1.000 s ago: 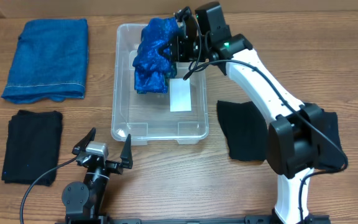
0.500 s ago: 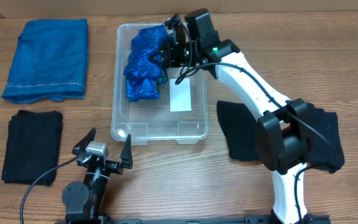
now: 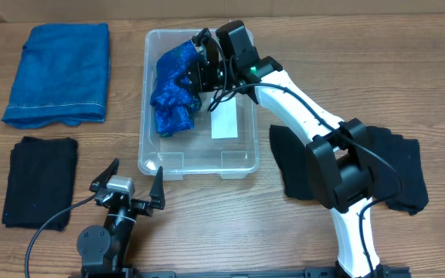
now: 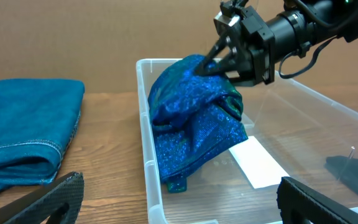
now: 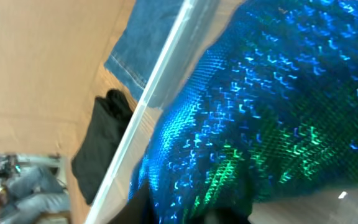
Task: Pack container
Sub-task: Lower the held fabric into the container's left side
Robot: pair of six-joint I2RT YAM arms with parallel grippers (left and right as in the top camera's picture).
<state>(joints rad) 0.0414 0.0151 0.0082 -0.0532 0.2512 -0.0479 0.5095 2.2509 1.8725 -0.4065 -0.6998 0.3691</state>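
**Pack container: 1st item going in, rest not packed yet**

The container [image 3: 207, 158] sits mid-worktop [image 3: 408, 69], upright, no lid on it, w/ the white label [image 3: 224, 123] showing thru its floor. Inside, along the left wall & toward the far end, lies the shiny blue cloth [image 3: 172, 89]. Its lower end looks to rest on the floor, while the top end is held up near the far rim. The right pincer [image 3: 199, 58] is easing open on that top fold, reaching in over the far right side. So item no. 1 is inside but not let go yet. The left pincer [image 3: 137, 174] sits near the container's front wall, spread wide, holding nothing.

Outside, well apart on the far left, are a folded blue towel [image 3: 56, 73] & below it a black cloth [image 3: 41, 179]. More black cloth [image 3: 300, 166] lies just right of the container, partly under the right arm. Judging by that, approx. one piece is in. Left to do: the release, then prob. 3+ pickups.
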